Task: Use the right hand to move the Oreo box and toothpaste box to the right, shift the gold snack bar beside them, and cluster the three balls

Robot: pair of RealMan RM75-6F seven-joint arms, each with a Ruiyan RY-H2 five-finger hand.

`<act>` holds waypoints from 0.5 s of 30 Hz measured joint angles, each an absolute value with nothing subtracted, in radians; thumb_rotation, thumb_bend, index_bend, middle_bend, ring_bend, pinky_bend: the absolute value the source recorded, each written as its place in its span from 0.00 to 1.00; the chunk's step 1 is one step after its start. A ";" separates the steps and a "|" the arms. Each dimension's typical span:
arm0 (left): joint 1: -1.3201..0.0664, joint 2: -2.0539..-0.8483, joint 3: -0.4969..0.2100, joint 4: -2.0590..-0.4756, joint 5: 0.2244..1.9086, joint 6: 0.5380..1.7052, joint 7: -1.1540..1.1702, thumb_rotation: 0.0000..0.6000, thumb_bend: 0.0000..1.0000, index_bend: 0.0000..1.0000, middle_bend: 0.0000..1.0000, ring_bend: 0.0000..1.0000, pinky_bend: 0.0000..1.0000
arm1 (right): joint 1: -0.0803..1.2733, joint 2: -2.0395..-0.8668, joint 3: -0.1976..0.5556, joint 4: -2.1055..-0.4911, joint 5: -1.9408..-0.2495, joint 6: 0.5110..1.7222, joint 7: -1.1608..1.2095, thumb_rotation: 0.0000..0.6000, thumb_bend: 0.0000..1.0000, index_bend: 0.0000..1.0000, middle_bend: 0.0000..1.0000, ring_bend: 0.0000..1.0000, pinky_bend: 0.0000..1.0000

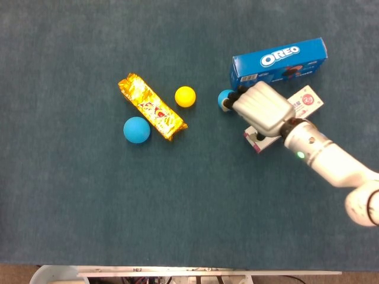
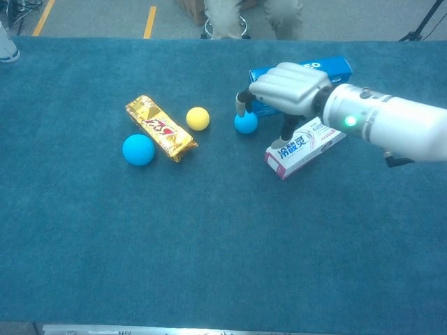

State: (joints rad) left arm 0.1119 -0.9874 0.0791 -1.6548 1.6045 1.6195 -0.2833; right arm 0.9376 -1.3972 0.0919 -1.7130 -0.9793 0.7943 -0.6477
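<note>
My right hand hovers palm down over the left end of the white toothpaste box, its fingers apart and reaching to the small blue ball. In the chest view a fingertip meets the top of that ball, and the hand holds nothing. The blue Oreo box lies just behind the hand. The gold snack bar lies diagonally at centre left, with the yellow ball to its right and the larger blue ball at its lower left. My left hand is out of sight.
The teal cloth table stretches bare toward the front edge and to the right of the boxes. A person's legs stand behind the far edge in the chest view.
</note>
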 measured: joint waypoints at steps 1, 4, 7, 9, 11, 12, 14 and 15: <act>0.113 -0.988 0.080 -1.653 1.605 1.621 -0.285 1.00 0.21 0.23 0.23 0.09 0.10 | 0.946 -1.408 0.092 -1.704 -0.961 0.795 -0.658 1.00 0.00 0.33 0.37 0.28 0.52; 0.117 -0.989 0.080 -1.645 1.604 1.625 -0.294 1.00 0.21 0.23 0.23 0.09 0.10 | 0.968 -1.438 0.093 -1.674 -0.909 0.800 -0.683 1.00 0.00 0.33 0.37 0.28 0.52; 0.117 -0.990 0.079 -1.640 1.601 1.623 -0.301 1.00 0.21 0.23 0.23 0.09 0.10 | 0.982 -1.459 0.091 -1.645 -0.871 0.806 -0.696 1.00 0.00 0.33 0.37 0.28 0.52; 0.115 -0.990 0.079 -1.638 1.603 1.622 -0.305 1.00 0.21 0.23 0.24 0.09 0.10 | 0.992 -1.476 0.090 -1.622 -0.847 0.808 -0.700 1.00 0.00 0.33 0.37 0.28 0.53; 0.115 -0.990 0.078 -1.636 1.604 1.624 -0.307 1.00 0.21 0.23 0.24 0.09 0.10 | 1.001 -1.494 0.091 -1.602 -0.828 0.808 -0.699 1.00 0.00 0.33 0.37 0.28 0.53; 0.116 -0.991 0.078 -1.635 1.603 1.624 -0.309 1.00 0.21 0.23 0.24 0.09 0.10 | 1.005 -1.499 0.093 -1.596 -0.820 0.808 -0.697 1.00 0.00 0.33 0.37 0.28 0.53; 0.117 -0.991 0.078 -1.632 1.601 1.623 -0.311 1.00 0.21 0.23 0.24 0.09 0.10 | 1.016 -1.510 0.095 -1.582 -0.806 0.809 -0.697 1.00 0.00 0.33 0.37 0.28 0.53; 0.117 -0.991 0.078 -1.631 1.599 1.620 -0.311 1.00 0.21 0.23 0.24 0.09 0.10 | 1.019 -1.514 0.095 -1.578 -0.801 0.810 -0.697 1.00 0.00 0.33 0.37 0.28 0.53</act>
